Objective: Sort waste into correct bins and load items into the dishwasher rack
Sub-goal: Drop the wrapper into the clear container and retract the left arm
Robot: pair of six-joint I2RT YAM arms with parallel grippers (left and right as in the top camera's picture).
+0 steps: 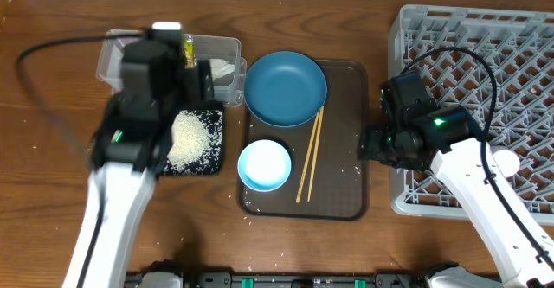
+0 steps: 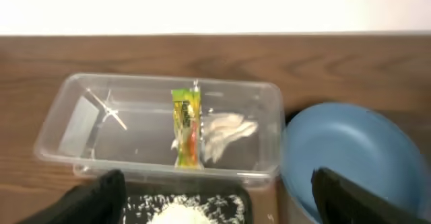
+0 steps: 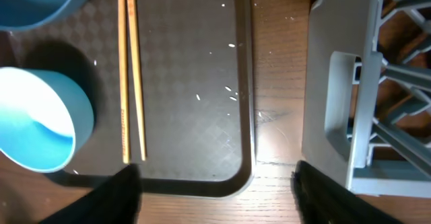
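Left claw [image 2: 217, 207], spread wide, tilts down toward the clear tub [image 2: 67, 120].

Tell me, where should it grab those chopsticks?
Around mid-length, straight from above, with the jaws closing across the pair. The chopsticks lie flat and side by side on the tray, so one pinch can take both, and a middle grip should keep them level. The dish crowds their top end, and the bowl sits beside the lower end.

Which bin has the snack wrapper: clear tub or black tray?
The clear tub; the green-and-yellow wrapper lies in it beside the white tissue. The black tray holds only rice.
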